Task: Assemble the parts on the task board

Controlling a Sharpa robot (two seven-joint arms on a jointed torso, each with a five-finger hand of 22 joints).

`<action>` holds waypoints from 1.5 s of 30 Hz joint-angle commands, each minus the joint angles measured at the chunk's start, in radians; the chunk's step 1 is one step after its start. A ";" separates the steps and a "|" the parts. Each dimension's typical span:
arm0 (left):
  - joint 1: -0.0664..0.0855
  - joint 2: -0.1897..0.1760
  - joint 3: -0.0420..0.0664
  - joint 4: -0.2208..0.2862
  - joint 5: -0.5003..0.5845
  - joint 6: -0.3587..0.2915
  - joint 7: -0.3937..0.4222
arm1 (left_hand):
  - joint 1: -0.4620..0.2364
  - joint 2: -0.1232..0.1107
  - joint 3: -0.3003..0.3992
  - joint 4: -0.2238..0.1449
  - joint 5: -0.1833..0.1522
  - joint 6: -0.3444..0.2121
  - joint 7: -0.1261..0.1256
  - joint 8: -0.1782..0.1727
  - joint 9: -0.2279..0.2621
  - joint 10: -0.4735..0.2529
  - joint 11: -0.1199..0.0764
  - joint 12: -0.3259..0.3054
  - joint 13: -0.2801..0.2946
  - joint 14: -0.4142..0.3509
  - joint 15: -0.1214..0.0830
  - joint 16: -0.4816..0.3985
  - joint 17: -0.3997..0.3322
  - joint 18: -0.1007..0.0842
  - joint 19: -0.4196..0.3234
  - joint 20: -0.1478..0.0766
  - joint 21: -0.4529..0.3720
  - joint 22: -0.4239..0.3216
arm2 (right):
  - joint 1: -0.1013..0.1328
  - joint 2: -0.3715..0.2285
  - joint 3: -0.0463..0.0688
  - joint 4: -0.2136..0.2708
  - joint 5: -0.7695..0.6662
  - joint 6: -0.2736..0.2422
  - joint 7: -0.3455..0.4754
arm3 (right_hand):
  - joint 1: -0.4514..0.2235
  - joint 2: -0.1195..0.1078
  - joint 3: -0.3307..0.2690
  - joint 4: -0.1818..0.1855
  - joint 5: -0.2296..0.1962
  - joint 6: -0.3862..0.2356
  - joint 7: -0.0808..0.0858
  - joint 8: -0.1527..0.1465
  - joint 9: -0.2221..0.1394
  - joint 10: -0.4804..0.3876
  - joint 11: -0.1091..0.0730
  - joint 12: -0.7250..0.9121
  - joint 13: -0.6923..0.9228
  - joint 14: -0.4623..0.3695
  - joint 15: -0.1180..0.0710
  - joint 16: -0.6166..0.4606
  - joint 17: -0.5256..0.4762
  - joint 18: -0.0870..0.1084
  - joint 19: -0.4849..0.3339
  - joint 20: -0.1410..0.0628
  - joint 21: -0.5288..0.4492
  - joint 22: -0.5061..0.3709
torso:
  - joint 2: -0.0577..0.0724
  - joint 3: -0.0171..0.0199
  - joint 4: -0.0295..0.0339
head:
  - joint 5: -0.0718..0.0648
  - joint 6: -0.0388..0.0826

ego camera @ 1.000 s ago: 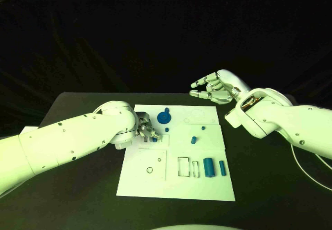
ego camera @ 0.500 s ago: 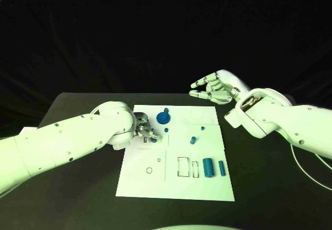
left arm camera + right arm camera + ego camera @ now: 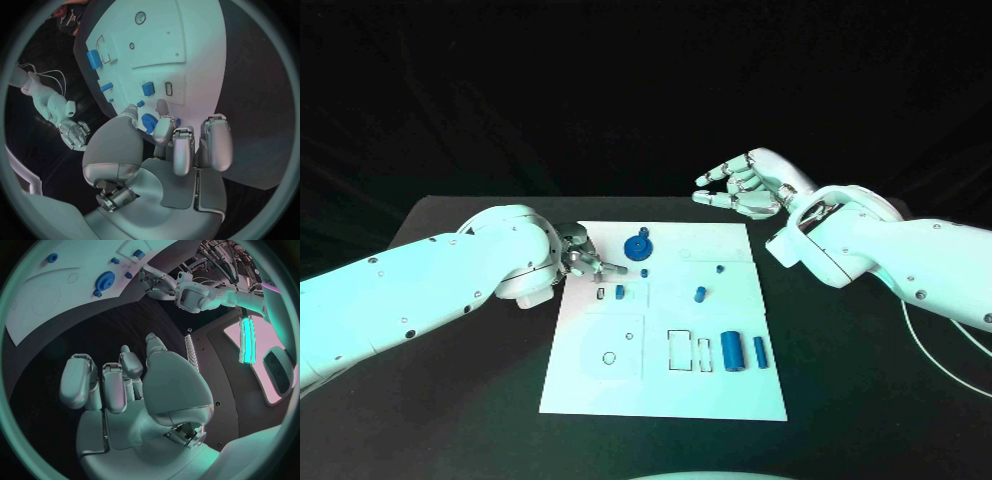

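Our left hand [image 3: 584, 262] hovers empty, fingers apart, at the task board's [image 3: 668, 390] left edge beside the blue gear [image 3: 640, 246]; our right hand [image 3: 744, 186] (loosely curled, empty) waits behind. A careless reach could knock small parts [image 3: 702, 293] loose.

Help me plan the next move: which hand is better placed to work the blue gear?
Left. The left hand is at the board's edge beside the gear; the right hand hovers beyond the board.

Cool teal light washes my arms and the task board [image 3: 668, 370]; beyond, blackness. My wrist views bow at their rims.
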 commanded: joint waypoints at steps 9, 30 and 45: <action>0.046 -0.071 0.031 0.001 0.162 0.074 0.002 | 0.047 0.050 -0.049 -0.006 -0.009 -0.031 0.011 -0.032 -0.030 -0.050 0.013 -0.055 -0.052 0.107 0.018 0.003 0.263 0.013 -0.033 0.010 -0.049 0.005 | -0.003 0.003 -0.002 -0.013 0.001 0.017 0.004 | -0.009 0.004 -0.011 0.003 0.009 0.004 0.001 0.001 0.002 -0.007 0.000 -0.007 -0.003 0.062 0.004 -0.005 0.070 0.006 -0.008 -0.003 -0.006 -0.002 | 0.000 0.0009 0.0020 | -0.003 0.001; 0.075 0.141 -0.009 -0.355 0.033 0.201 0.049 | 0.160 0.095 -0.051 -0.003 0.038 -0.046 0.030 -0.067 -0.087 -0.110 0.031 -0.127 -0.132 0.107 0.035 0.003 0.263 0.022 -0.053 0.027 -0.087 -0.027 | -0.021 0.029 -0.002 -0.029 0.007 0.017 0.012 | 0.009 0.014 -0.020 0.000 0.035 0.005 0.000 0.001 0.003 -0.007 -0.001 -0.006 -0.003 0.062 0.003 -0.006 0.070 0.006 -0.008 -0.003 -0.008 -0.004 | 0.001 0.0012 0.0052 | 0.016 0.013; 0.071 0.160 -0.017 -0.355 0.039 0.165 0.072 | 0.131 0.109 -0.078 -0.002 0.034 -0.028 0.024 -0.063 -0.101 -0.086 0.026 -0.103 -0.114 0.107 0.031 0.003 0.263 0.015 -0.034 0.024 -0.064 0.000 | -0.022 0.035 -0.002 -0.038 0.009 0.019 0.012 | 0.011 0.015 -0.020 -0.001 0.036 0.004 0.000 0.001 0.003 -0.007 -0.001 -0.005 -0.002 0.063 0.003 -0.006 0.071 0.006 -0.008 -0.003 -0.008 -0.003 | 0.000 0.0017 0.0063 | 0.014 0.007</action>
